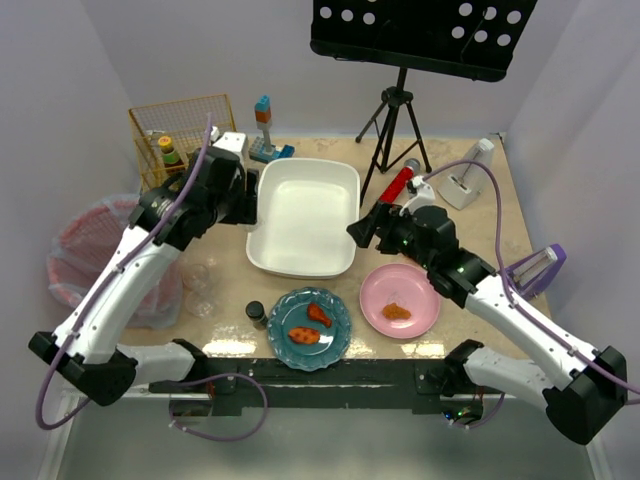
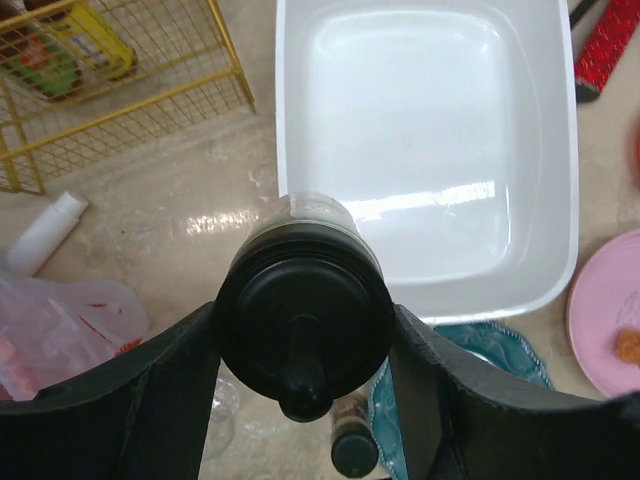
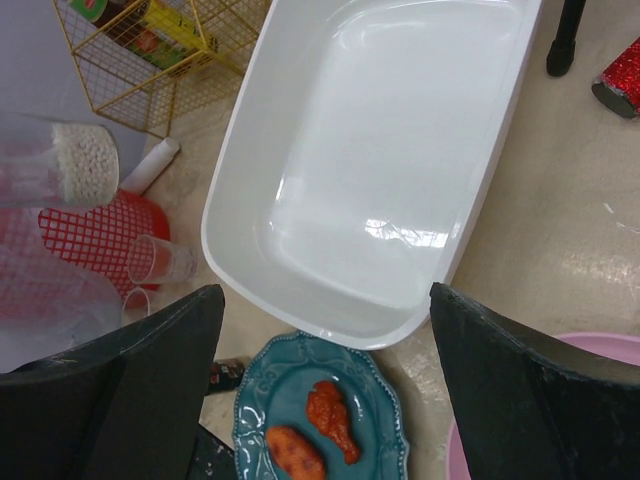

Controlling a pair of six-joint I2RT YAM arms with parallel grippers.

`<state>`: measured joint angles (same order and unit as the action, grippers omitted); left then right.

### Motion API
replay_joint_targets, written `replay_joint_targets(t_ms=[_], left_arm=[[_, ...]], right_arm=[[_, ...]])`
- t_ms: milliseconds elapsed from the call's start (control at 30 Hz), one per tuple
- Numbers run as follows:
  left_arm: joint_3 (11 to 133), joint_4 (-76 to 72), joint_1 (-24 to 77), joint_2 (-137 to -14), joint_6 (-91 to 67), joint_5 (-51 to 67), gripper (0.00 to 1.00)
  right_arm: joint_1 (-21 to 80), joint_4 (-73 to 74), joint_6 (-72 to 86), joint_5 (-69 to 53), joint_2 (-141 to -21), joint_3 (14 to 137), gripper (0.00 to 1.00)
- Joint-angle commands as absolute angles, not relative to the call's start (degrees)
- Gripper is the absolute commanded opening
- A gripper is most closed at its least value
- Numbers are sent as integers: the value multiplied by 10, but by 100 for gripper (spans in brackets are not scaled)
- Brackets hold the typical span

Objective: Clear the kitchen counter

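Note:
My left gripper [image 2: 303, 322] is shut on a clear-bodied bottle with a round black cap [image 2: 305, 310], one finger on each side of the cap. In the top view it [image 1: 243, 196] hangs by the left rim of the white tub [image 1: 305, 215] on the beige kitchen counter [image 1: 480, 235]. My right gripper [image 1: 362, 229] hovers open and holding nothing between the tub's near right corner and the pink plate [image 1: 400, 302]. In its wrist view it [image 3: 325, 300] is over the tub's near rim [image 3: 330, 315] and a teal plate [image 3: 310, 420].
The teal plate [image 1: 310, 328] holds two chicken pieces, the pink plate one food piece. A small dark bottle [image 1: 256, 313] and clear cups [image 1: 200, 290] stand left of it. A yellow wire basket [image 1: 180, 135], red bagged bin [image 1: 85, 255], tripod [image 1: 395, 130], red tube [image 1: 397, 186], white dispenser [image 1: 466, 180] and purple peeler [image 1: 540, 268] ring the area.

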<state>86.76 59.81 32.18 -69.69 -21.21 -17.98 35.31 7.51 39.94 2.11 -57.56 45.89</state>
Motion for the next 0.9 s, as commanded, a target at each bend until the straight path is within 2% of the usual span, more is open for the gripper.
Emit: replay_joint_targets(t_ms=[0, 233, 467, 667, 867], left_arm=[[956, 577, 269, -761, -157, -194, 0], [1060, 551, 155, -862, -112, -150, 0], [1078, 503, 55, -924, -109, -66, 0], [1073, 458, 15, -956, -119, -9, 0], [1066, 428, 10, -969, -117, -39, 0]], right_arm=[[354, 89, 403, 36, -549, 470, 89], [354, 102, 402, 48, -533, 467, 89], [354, 107, 398, 51, -526, 467, 89], [354, 110, 391, 57, -525, 467, 89], [354, 109, 389, 57, -526, 465, 89]])
